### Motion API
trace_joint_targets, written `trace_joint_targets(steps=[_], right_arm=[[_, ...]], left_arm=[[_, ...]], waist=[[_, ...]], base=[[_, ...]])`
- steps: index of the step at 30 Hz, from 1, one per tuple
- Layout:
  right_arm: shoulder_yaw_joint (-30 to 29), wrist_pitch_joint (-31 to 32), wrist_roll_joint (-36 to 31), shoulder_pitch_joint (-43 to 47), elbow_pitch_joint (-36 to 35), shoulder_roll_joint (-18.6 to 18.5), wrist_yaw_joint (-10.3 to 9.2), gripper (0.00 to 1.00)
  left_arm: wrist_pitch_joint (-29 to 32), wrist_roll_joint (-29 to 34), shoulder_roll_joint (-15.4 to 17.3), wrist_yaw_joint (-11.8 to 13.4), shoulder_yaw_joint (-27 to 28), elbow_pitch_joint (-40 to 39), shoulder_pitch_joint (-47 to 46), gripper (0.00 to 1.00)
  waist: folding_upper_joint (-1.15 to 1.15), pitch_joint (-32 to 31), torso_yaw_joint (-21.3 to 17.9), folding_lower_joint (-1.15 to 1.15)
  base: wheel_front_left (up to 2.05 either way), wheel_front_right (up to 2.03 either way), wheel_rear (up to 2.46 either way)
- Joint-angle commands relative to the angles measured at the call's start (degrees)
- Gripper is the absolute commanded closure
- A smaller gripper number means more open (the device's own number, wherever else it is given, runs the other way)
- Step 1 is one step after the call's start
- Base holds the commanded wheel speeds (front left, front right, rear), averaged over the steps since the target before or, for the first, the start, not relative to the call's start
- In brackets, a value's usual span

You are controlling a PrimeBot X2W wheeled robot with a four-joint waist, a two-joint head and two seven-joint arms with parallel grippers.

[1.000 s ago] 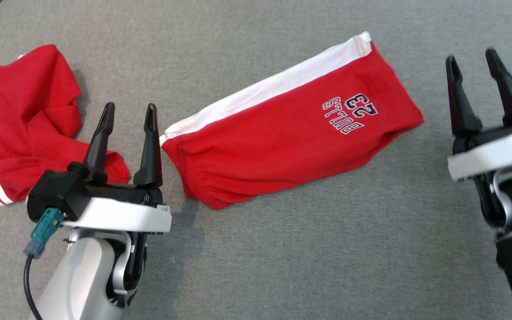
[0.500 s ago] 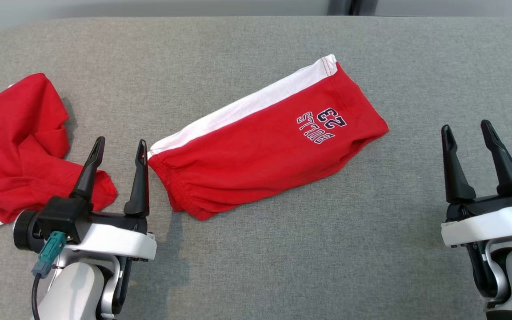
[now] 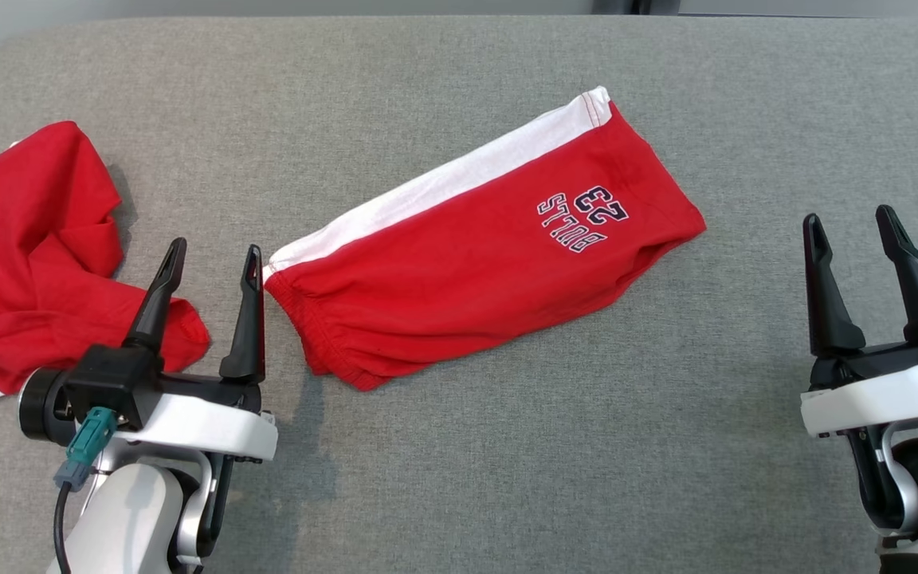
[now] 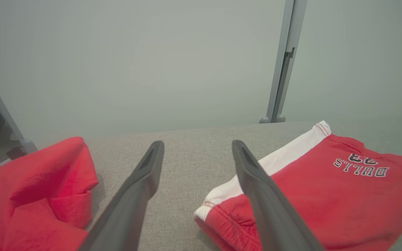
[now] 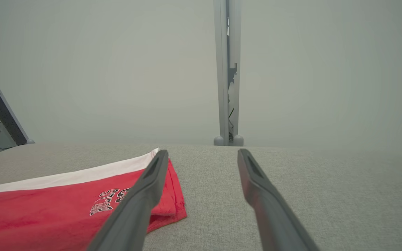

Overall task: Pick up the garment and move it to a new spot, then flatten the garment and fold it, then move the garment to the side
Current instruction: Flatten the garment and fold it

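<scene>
Both hands open and empty. Folded red Bulls shorts (image 3: 467,271) lie mid-table (image 3: 507,478), long axis diagonal: waistband end near-left, hem end far-right. Left hand (image 3: 216,249) sits just beside the waistband; right hand (image 3: 846,217) is well apart from the hem. I'd lead the side move with the left. Crumpled red garment (image 3: 29,263) is at the table's left edge.

Shorts (image 3: 459,271) centre of table (image 3: 507,478); crumpled garment (image 3: 29,255) left; left claw (image 3: 216,249) between them; right claw (image 3: 846,215) well right.
</scene>
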Motion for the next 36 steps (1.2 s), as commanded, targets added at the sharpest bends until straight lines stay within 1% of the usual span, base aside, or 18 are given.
trace_joint_targets(steps=[1, 6, 7, 9, 11, 12, 15, 19, 20, 23, 25, 26, 27, 28, 29, 32, 36], right_arm=[[-0.18, 0.47, -0.24, -0.81, -0.39, -0.52, -0.02, 0.0], [0.43, 3.03, 0.74, -4.64, 1.4, -2.84, -0.02, 0.0], [0.43, 3.03, 0.74, -4.64, 1.4, -2.84, -0.02, 0.0], [1.34, 4.69, 1.09, -7.1, 3.58, -3.88, -0.02, 0.0], [2.66, 6.07, 1.96, -9.62, 6.43, -4.52, -0.02, 0.0], [4.42, 7.23, 2.84, -12.2, 9.84, -5.09, -0.02, 0.0], [7.61, 8.19, 3.47, -15.62, 15.08, -5.78, -0.02, 0.0], [10.5, 9.13, 4.36, -19.5, 21.76, -6.47, -0.02, 0.0], [11.59, 9.63, 4.63, -21.11, 24.55, -6.69, -0.02, 0.0], [13.4, 10.92, 5.25, -22.66, 28.51, -6.52, -0.02, 0.0], [14.85, 13.16, 5.93, -22.88, 31.19, -6.39, -0.02, 0.0], [15.43, 13.41, 6.82, -23.03, 31.69, -6.14, -0.01, 0.05], [15.94, 13.44, 7.22, -23.16, 32.01, -5.99, -0.01, 0.21], [16.37, 14.17, 7.7, -23.07, 32.49, -6.01, -0.01, 0.67], [16.6, 14.5, 8.21, -22.92, 32.78, -6.01, -0.01, 1.0], [16.58, 13.81, 9.15, -21.8, 32.22, -6.32, -0.04, 1.0], [14.26, 11.06, 9.94, -19.31, 29.66, -5.84, -0.08, 1.0]], left_arm=[[-0.1, 0.43, 0.07, 0.15, -0.01, -0.09, -0.97, 0.0], [-0.15, 0.62, -0.34, -0.03, -0.54, -0.32, -2.19, 0.0], [-0.15, 0.62, -0.34, -0.03, -0.54, -0.32, -2.19, 0.0], [-0.19, 0.82, -0.49, -0.17, -0.86, -0.4, -2.7, 0.0], [-0.17, 0.59, -0.78, -0.39, -1.22, -0.25, -3.14, 0.0], [-0.22, 0.31, -1.16, -0.72, -1.47, -0.17, -3.81, 0.0], [-0.29, 0.16, -1.55, -0.98, -1.74, 0.38, -4.62, 0.0], [-0.44, 0.09, -2.04, -1.58, -2.13, 1.2, -5.69, 0.0], [-0.57, 0.13, -2.25, -1.74, -2.21, 1.51, -6.07, 0.0], [-0.63, 0.31, -2.53, -2.05, -2.33, 2.04, -6.29, 0.0], [-0.68, 0.41, -2.65, -2.14, -2.31, 2.33, -6.37, 0.0], [-0.72, 0.4, -2.73, -2.07, -2.28, 2.49, -6.39, 0.0], [-0.75, 0.39, -2.76, -2.07, -2.24, 2.63, -6.43, 0.0], [-0.78, 0.36, -2.77, -2.12, -2.13, 2.73, -6.46, 0.0], [-0.8, 0.35, -2.77, -2.15, -2.07, 2.86, -6.45, 0.0], [-0.84, 0.35, -2.67, -2.18, -1.89, 3.17, -6.35, 0.0], [-0.89, 0.45, -2.37, -2.04, -1.68, 3.14, -5.82, 0.0]], waist=[[0.0, 0.25, 0.35, 0.0], [0.0, 1.6, 1.61, 0.0], [0.0, 1.6, 1.61, 0.0], [0.0, 2.54, 2.24, 0.0], [0.0, 3.55, 2.94, 0.0], [0.0, 4.65, 3.7, 0.0], [0.0, 6.02, 4.67, 0.0], [0.0, 7.15, 5.72, 0.0], [0.0, 7.49, 6.08, 0.0], [0.0, 7.64, 6.29, 0.0], [0.0, 7.65, 6.27, 0.0], [0.0, 7.63, 6.23, 0.0], [0.0, 7.61, 6.14, 0.0], [0.0, 7.57, 6.0, 0.0], [0.0, 7.49, 5.83, 0.0], [0.0, 7.16, 5.16, 0.0], [0.0, 6.39, 3.92, 0.0]], base=[[0.0, 0.0, 0.0], [0.0, 0.0, 0.0], [0.0, 0.0, 0.0], [0.0, 0.0, 0.0], [0.0, 0.0, 0.0], [0.0, 0.0, 0.0], [0.0, 0.0, 0.0], [0.0, 0.0, 0.0], [0.0, 0.0, 0.0], [0.0, 0.0, 0.0], [0.0, 0.0, 0.0], [0.0, 0.0, 0.0], [0.0, 0.0, 0.0], [0.0, 0.0, 0.0], [0.0, 0.0, 0.0], [0.0, 0.0, 0.0], [0.0, 0.0, 0.0]])
